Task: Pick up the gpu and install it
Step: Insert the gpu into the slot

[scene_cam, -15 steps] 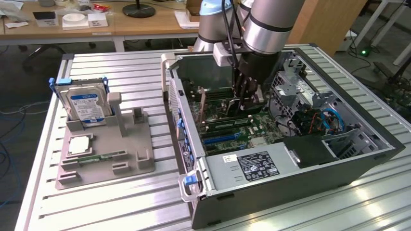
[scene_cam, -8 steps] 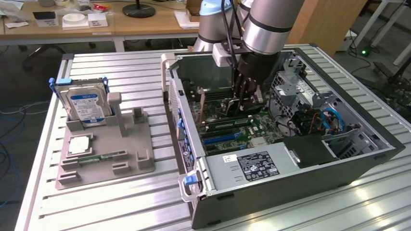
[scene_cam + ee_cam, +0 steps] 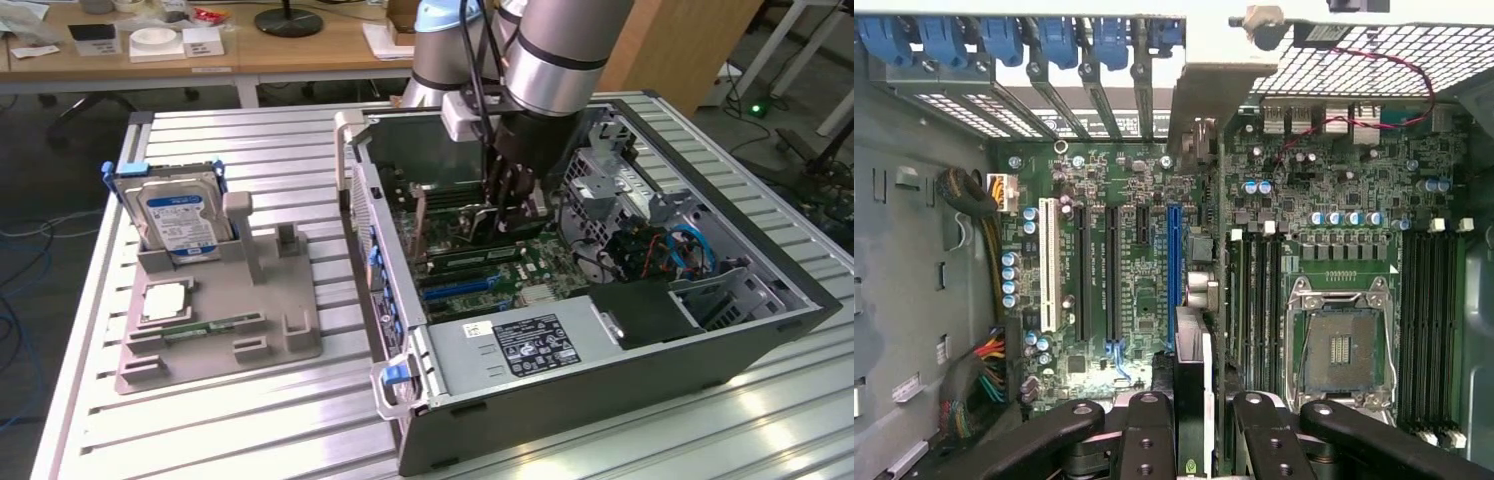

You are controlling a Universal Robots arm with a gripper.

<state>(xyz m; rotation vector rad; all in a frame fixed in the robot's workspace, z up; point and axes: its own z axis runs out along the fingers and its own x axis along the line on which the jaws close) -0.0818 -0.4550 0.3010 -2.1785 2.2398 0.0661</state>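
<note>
My gripper [image 3: 514, 205] reaches down into the open computer case [image 3: 601, 400], over the motherboard [image 3: 1124, 180]. In the wrist view the gpu [image 3: 1194, 350] stands edge-on between my black fingers [image 3: 1144, 430], and the gripper [image 3: 1194, 425] is shut on it. The card's silvery end bracket [image 3: 1209, 95] lies against the case's rear slot wall. The card runs just beside the long blue expansion slot [image 3: 1174, 270]; I cannot tell whether its edge is seated in a slot.
A grey fixture [image 3: 220, 330] on the metal table holds a silver hard drive with a blue label [image 3: 180, 220], a CPU chip [image 3: 163, 302] and a green memory stick [image 3: 214, 325]. Inside the case are the power supply [image 3: 534, 345], an open CPU socket [image 3: 1339, 350] and cable bundles [image 3: 984, 370].
</note>
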